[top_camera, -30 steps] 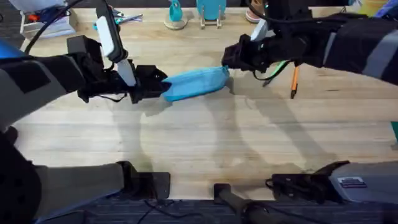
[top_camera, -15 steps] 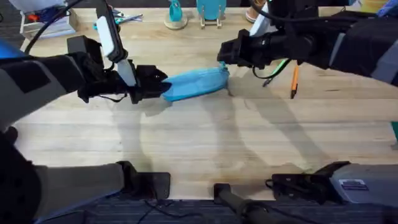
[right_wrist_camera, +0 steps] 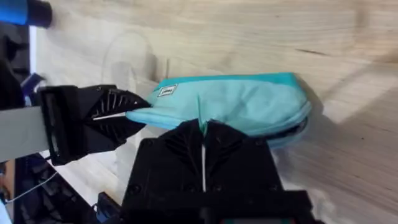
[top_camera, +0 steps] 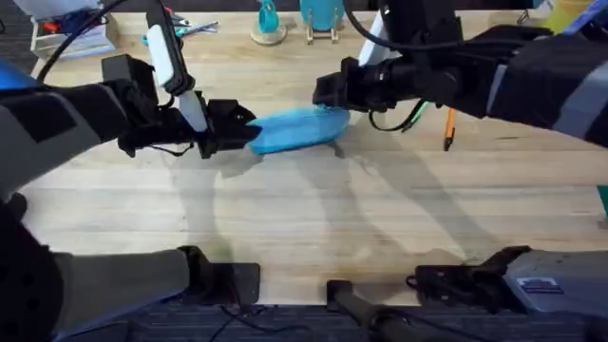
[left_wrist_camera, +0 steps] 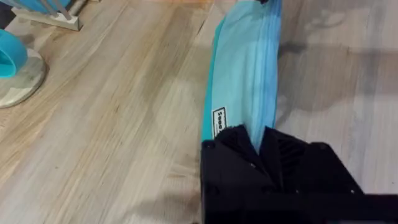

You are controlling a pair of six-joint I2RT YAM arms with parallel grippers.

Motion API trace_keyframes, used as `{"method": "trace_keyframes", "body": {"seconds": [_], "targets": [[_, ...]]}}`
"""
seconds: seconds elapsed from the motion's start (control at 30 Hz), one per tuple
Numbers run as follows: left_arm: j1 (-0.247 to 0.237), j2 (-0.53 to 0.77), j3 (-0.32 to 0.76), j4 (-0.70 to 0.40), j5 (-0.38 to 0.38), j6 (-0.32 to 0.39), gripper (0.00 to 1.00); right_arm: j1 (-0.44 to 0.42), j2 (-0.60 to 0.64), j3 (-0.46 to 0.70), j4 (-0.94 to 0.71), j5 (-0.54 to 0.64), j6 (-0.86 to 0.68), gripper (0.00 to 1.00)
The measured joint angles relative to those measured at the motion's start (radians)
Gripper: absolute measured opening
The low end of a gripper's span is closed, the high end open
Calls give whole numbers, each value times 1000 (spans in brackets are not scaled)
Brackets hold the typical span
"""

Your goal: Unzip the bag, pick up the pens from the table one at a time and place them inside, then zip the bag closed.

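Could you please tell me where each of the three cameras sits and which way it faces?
Overhead: fixed above the arm bases, looking down and forward over the pale wooden table; both arms show.
Left wrist: on the left arm, looking along the light blue fabric pouch; its black fingers grip the pouch's end.
Right wrist: on the right arm, looking down on the pouch; its shut fingers show, with the left gripper beyond.
All views share the pouch.
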Motion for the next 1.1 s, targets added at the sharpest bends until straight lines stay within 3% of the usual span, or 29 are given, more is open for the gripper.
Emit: {"method": "trace_keyframes", "body": {"seconds": [1.1], "targets": [[2,0,0,1,-1,0,42,177,77,0,269,23,-4,32]]}}
